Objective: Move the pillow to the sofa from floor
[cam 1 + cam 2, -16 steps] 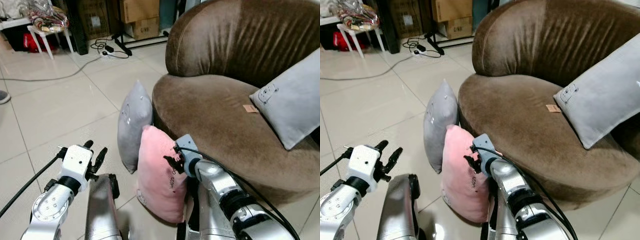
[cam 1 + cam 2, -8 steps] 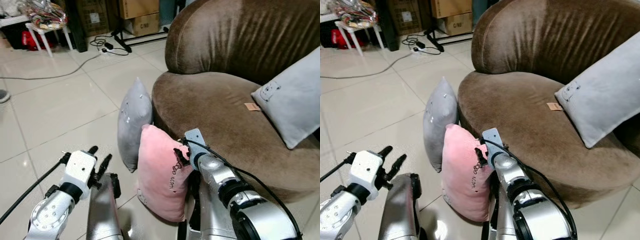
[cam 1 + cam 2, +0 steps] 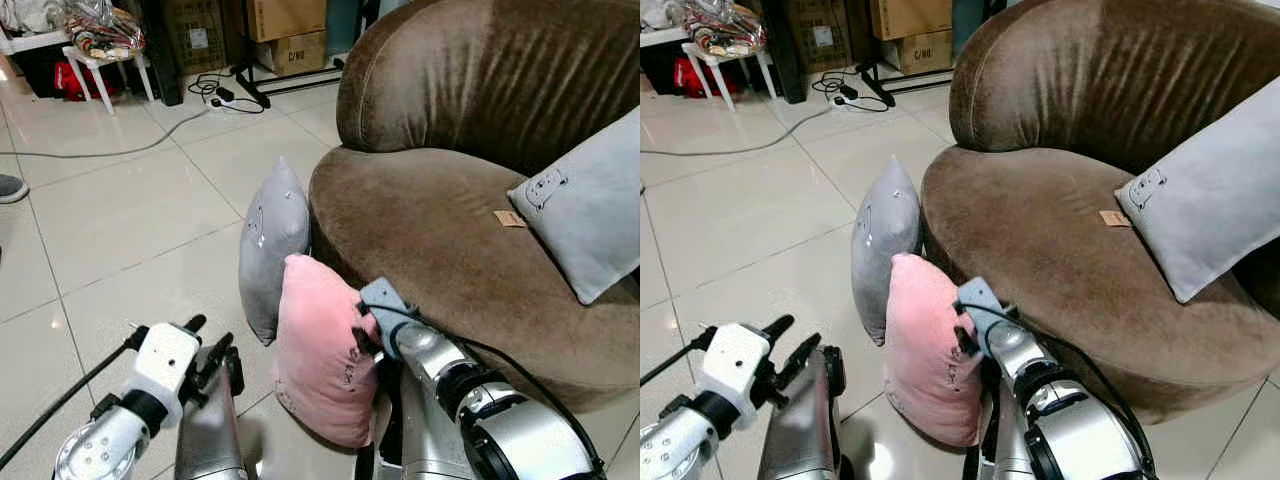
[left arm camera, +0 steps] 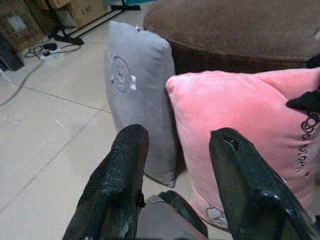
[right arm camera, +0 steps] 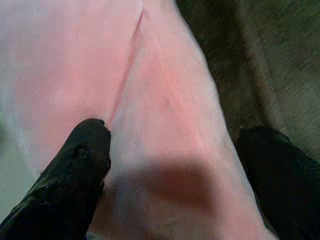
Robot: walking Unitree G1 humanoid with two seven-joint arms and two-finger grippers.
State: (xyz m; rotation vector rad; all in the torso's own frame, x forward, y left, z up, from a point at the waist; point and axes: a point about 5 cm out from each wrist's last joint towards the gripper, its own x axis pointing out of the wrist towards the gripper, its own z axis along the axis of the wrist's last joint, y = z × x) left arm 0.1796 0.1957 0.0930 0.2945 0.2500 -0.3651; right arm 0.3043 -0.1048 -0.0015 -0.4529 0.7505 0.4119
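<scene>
Up close, right gripper (image 5: pixel 170 165) jaws astride pink pillow (image 5: pixel 165 115).

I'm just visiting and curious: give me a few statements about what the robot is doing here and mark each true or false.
1. The pink pillow stands on the floor against the sofa. True.
2. The right gripper has its fingers on either side of the pink pillow's edge. True.
3. The left gripper is clamped on the grey pillow on the floor. False: it is open and holds nothing.
4. The sofa has no pillow on it. False: a grey pillow on the sofa leans against its back.
</scene>
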